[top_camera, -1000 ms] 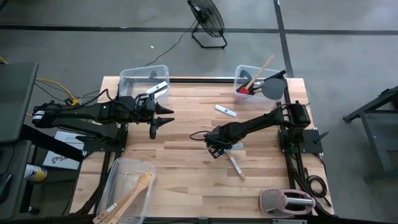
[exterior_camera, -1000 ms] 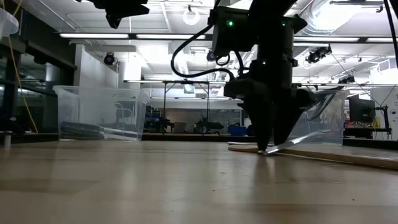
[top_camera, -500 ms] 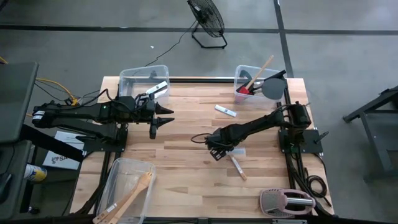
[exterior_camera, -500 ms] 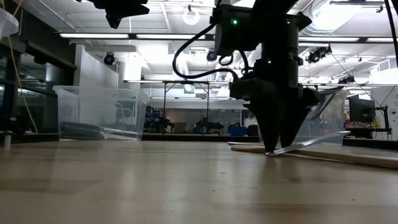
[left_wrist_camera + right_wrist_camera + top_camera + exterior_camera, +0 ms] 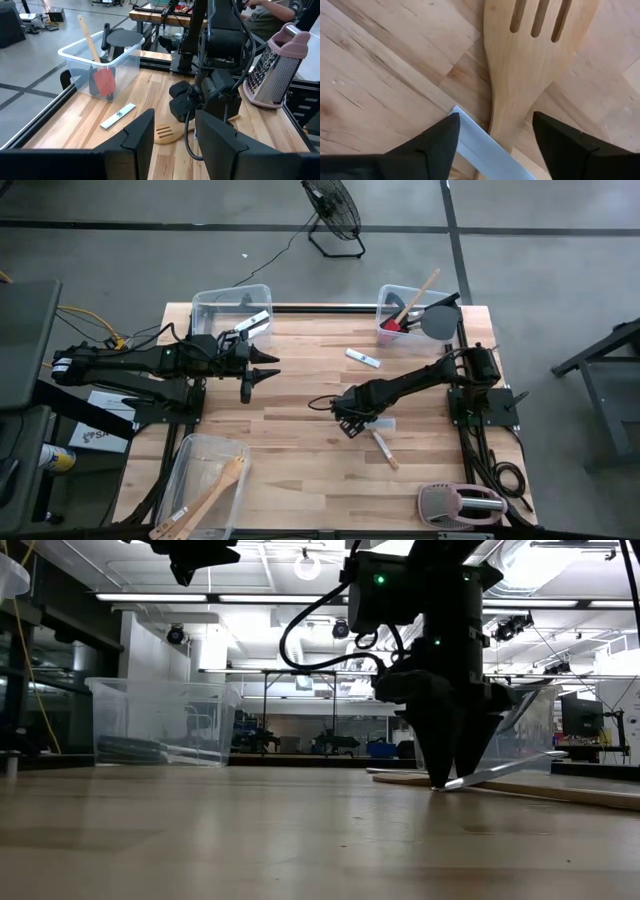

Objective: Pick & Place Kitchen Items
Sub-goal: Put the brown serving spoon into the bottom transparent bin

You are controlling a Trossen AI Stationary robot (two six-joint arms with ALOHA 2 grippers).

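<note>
My right gripper (image 5: 350, 423) points down at the table's middle, open. Its fingers straddle the neck of a light wooden forked turner (image 5: 520, 65), which lies flat on the table. A white knife blade (image 5: 480, 147) crosses the neck. In the low view the blade (image 5: 505, 768) slants up from the fingertips (image 5: 440, 783). The turner's handle (image 5: 384, 452) runs toward the near edge. My left gripper (image 5: 265, 368) hovers open, high over the table's left side. Another white flat utensil (image 5: 363, 358) lies toward the far edge. My right gripper comes from above, one finger (image 5: 432, 147) beside the blade's end and the other (image 5: 565, 145) on the far side of the turner's neck. I cannot tell whether either finger touches the blade or the turner.
A clear bin (image 5: 405, 305) at the far right holds a red spatula and a black spatula. A second bin (image 5: 232, 305) stands far left. A third (image 5: 205, 480), near left, holds wooden utensils. A pink-and-grey appliance (image 5: 462, 502) lies near right. A person (image 5: 265, 15) stands beyond the table.
My right gripper has stayed over the turner and knife, and its fingers have spread a little wider. In the low view more of the slanting white blade shows beside the fingertips.
</note>
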